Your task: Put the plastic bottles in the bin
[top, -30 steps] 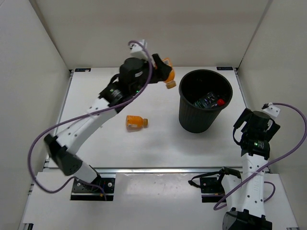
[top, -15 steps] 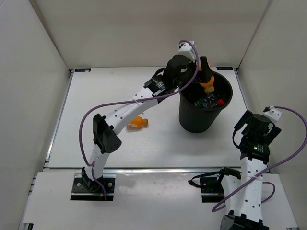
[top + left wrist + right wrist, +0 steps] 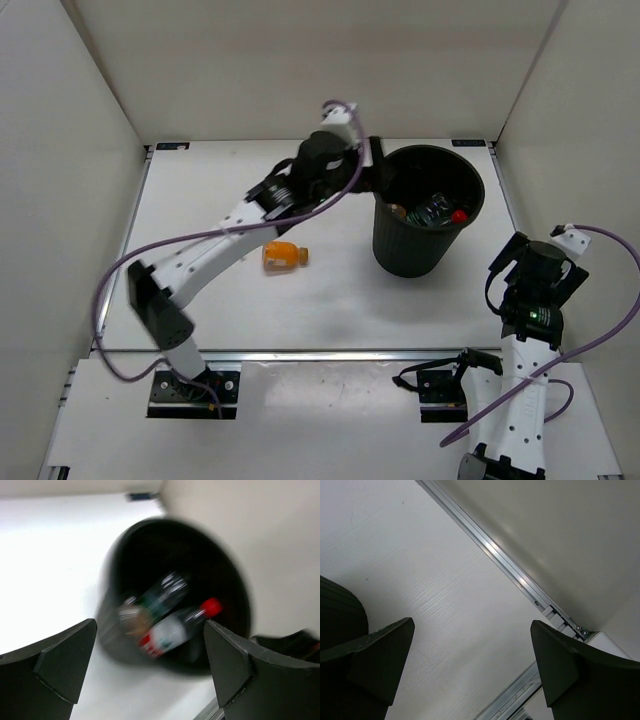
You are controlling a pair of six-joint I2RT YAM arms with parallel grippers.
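The black bin (image 3: 410, 250) stands at the right of the table. Inside it lie a clear bottle with a red cap (image 3: 452, 213), a green-labelled bottle (image 3: 428, 210) and a short orange bottle (image 3: 398, 210). The blurred left wrist view shows the bin (image 3: 220, 565) with the red-capped bottle (image 3: 175, 627), the green-labelled one (image 3: 162, 597) and the orange one (image 3: 131, 620) in it. Another orange bottle (image 3: 283, 255) lies on its side on the table, left of the bin. My left gripper (image 3: 380, 178) (image 3: 150, 670) hangs open and empty at the bin's left rim. My right gripper (image 3: 530, 262) (image 3: 470, 665) is open and empty, right of the bin.
White walls close in the table on the left, back and right. A metal rail (image 3: 510, 565) runs along the table's right edge. The bin's ribbed side (image 3: 335, 615) shows at the left of the right wrist view.
My left arm swung right over the bin with an orange bottle, opened, and drew back to the bin's left rim. That bottle now lies in the bin. The right arm barely moved.
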